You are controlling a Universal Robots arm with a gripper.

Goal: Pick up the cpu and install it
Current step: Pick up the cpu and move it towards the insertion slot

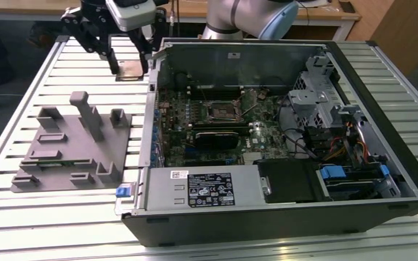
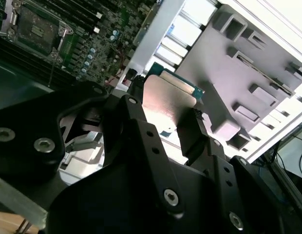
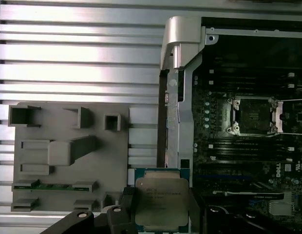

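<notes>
The cpu [image 1: 131, 71] is a thin square chip with a silvery metal top. It hangs in the air between the black fingers of my gripper [image 1: 129, 68], which is shut on it. In the exterior view it sits above the slatted table, just outside the open computer case's back corner on that view's left. Both wrist views show the cpu [image 2: 168, 102] [image 3: 161, 201] clamped by its edges, with the gripper [image 2: 163, 116] [image 3: 161, 210] around it. The black metal-framed socket [image 1: 222, 111] [image 3: 252, 116] [image 2: 36, 28] on the motherboard lies open and apart from the chip.
A grey plastic fixture block [image 1: 74, 144] [image 3: 68, 151] [image 2: 248, 73] with upright posts lies on the slatted table [image 1: 20, 81] at the exterior view's left of the case. The open computer case [image 1: 282, 217] holds drive bays, cables and a power supply. Its raised wall [image 3: 178, 44] stands between gripper and socket.
</notes>
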